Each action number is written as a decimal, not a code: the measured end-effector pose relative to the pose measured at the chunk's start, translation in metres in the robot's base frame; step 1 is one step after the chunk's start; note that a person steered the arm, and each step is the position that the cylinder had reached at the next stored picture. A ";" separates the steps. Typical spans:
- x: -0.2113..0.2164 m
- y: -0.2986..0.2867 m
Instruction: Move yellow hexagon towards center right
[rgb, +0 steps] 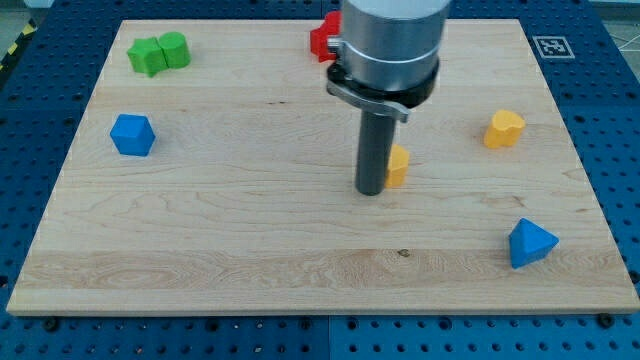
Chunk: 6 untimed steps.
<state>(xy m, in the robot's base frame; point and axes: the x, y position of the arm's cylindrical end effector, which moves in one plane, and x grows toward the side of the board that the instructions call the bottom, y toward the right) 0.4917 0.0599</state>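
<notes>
My tip (372, 190) sits on the wooden tabletop (250, 230), near the middle. The yellow hexagon (398, 165) is right beside it, at about 2 o'clock from my tip, and looks like it touches the rod. The rod hides part of that block. I have no fingers, only the rod, so nothing opens, shuts or clamps.

Another yellow block (504, 129) sits at 2 o'clock on the tabletop, well apart from the hexagon. A blue pyramid-like block (530, 244) is at 4 o'clock. A blue block (132, 134) is at 9 o'clock. Two green blocks (158, 52) touch each other at 10 o'clock. A red block (324, 38) peeks out at 12 o'clock, partly behind the arm.
</notes>
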 end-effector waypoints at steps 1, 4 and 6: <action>-0.005 0.030; -0.032 0.042; -0.051 0.031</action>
